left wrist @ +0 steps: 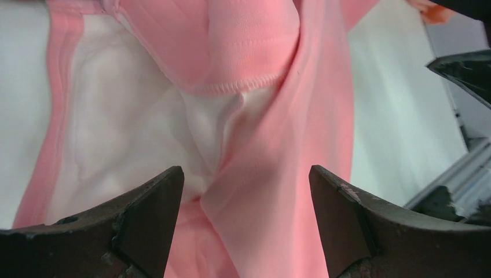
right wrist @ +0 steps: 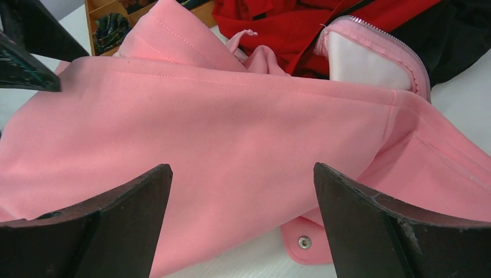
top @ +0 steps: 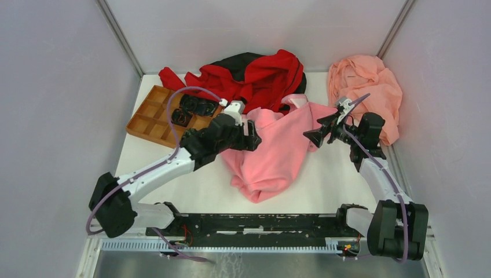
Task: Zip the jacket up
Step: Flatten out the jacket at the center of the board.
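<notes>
The pink jacket [top: 278, 153] lies crumpled in the middle of the table, with its pale lining [left wrist: 133, 133] showing in the left wrist view. My left gripper [top: 255, 136] sits at the jacket's left upper edge. It is open [left wrist: 246, 171], and a pink fold runs between the fingers without being pinched. My right gripper [top: 313, 136] hovers open at the jacket's right edge, facing the fabric [right wrist: 231, 104] with nothing held [right wrist: 243, 168]. A stretch of zipper teeth [right wrist: 396, 41] curves along the far lined edge. A small tab with a metal snap [right wrist: 304, 242] rests on the table. The zipper pull is not visible.
A red-and-black garment [top: 255, 72] is heaped behind the jacket and touches it. A salmon cloth [top: 365, 87] lies at the back right, behind my right arm. An orange compartment tray [top: 151, 119] holding dark items stands at the back left. Walls close in both sides.
</notes>
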You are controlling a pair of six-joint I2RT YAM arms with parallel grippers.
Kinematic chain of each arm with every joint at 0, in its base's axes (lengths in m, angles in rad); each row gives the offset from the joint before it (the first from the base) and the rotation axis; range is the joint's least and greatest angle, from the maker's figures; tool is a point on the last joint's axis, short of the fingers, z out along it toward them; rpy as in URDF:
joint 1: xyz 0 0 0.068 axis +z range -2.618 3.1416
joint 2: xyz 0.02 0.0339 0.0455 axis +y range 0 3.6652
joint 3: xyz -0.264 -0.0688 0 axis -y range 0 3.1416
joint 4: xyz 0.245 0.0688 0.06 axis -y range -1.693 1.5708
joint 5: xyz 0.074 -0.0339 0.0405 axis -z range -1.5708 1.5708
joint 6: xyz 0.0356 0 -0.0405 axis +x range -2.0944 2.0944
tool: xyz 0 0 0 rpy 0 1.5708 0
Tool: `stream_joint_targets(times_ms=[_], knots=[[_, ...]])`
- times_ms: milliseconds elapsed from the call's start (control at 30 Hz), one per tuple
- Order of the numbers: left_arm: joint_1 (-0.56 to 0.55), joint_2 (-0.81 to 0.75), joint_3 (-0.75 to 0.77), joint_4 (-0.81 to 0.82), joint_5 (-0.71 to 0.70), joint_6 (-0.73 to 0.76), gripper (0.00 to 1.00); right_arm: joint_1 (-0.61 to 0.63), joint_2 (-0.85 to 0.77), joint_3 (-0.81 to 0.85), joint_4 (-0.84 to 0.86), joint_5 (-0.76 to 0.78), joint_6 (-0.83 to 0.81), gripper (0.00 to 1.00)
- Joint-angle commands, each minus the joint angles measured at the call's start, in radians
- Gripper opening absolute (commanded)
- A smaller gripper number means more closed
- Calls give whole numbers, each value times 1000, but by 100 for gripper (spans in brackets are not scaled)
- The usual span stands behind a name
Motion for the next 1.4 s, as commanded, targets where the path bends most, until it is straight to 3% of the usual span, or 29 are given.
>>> stream_joint_targets(times_ms=[0,100,167,200,300,367,533,700,867,1200,1367], knots=[[-12,135,163,-100,-85,144,86,-14,-20,-1,59,18,29,98],[-13,225,238,-139,-83,182,84,-17,-16,-1,56,18,30,98],[-11,266,275,-149,-33,203,75,-18,-11,-1,55,17,31,98],[-11,281,292,-157,-3,212,66,-18,-7,1,55,15,30,98],[-11,291,334,-183,97,240,19,-19,2,10,33,14,21,98],[-11,249,323,-173,193,264,7,-22,5,17,17,12,11,98],[-12,94,175,-112,439,293,2,-33,8,23,0,47,15,98],[-21,58,-14,-77,629,209,2,-43,34,-18,74,221,234,98],[-52,64,-143,33,649,146,2,-44,83,-120,280,193,510,98],[-70,98,-185,104,680,126,3,67,228,-23,75,386,513,97],[-88,107,-199,108,706,130,3,88,303,22,85,351,593,97]])
